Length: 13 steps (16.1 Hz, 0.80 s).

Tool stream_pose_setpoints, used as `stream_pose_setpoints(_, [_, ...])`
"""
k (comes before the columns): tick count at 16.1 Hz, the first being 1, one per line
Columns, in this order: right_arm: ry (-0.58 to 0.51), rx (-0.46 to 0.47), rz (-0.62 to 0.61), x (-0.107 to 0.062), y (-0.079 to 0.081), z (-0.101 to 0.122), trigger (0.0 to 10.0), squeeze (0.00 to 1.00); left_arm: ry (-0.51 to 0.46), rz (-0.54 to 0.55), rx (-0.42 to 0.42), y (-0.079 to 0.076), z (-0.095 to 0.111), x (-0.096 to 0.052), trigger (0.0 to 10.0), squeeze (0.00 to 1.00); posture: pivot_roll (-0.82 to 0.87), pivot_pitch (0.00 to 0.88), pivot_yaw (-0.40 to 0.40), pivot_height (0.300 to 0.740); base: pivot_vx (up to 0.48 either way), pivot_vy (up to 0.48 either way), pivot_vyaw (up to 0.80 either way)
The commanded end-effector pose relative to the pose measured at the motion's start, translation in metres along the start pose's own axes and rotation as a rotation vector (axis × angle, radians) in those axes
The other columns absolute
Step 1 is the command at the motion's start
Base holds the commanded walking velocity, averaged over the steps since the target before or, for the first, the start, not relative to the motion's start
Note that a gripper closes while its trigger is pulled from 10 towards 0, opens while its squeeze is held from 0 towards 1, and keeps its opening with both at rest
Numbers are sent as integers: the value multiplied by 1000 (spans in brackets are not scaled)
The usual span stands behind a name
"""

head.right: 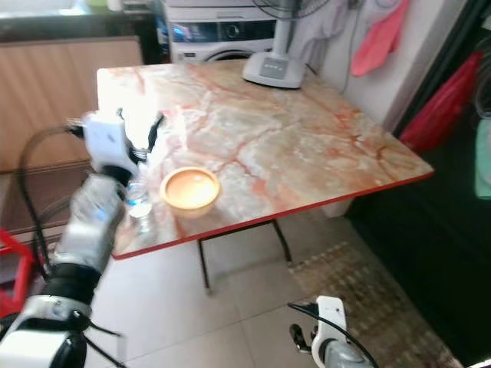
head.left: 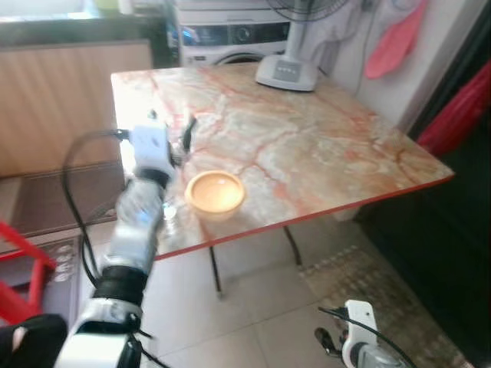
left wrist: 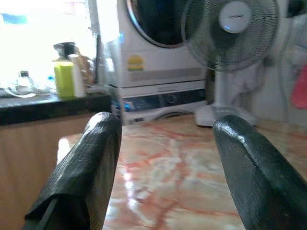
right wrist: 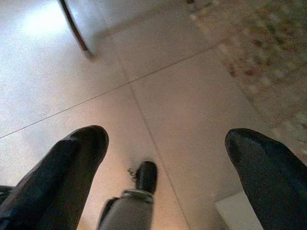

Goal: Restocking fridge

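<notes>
Left gripper hangs spread wide over the marble table, probably lining up on the little water bottle beside the orange bowl. Right gripper dangles unclenched over the floor.

Marble-look table w/ red edge. On it: orange bowl near front-left edge, small clear bottle just left, white fan base at far side.
</notes>
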State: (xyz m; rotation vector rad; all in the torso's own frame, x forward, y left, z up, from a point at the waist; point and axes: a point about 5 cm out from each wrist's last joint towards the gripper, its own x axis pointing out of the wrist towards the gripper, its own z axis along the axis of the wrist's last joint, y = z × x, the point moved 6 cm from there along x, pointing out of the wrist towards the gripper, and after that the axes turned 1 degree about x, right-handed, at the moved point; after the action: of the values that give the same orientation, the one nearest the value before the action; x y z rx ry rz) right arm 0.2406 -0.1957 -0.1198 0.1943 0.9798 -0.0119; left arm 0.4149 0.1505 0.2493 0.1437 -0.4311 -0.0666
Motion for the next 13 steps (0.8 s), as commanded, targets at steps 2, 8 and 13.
stream_pose_setpoints(2, [8, 2, -8, -1, -3, -2, 10000, 0, 8, -48, 36, -9, 25, 17, 10000, 0, 132, 0, -69, 740, 0, 0, 0])
stream_pose_setpoints(8, [20, -6, -3, 0, -1, -3, 10000, 0, 514, -241, 52, 0, -12, 18, 10000, 0, 160, 0, -68, 740, 0, 0, 0])
stream_pose_setpoints(13, [25, -7, -5, 0, -2, -4, 10000, 0, 669, -313, 82, 17, -23, 10, 10000, 0, 174, 0, -64, 740, 0, 0, 0])
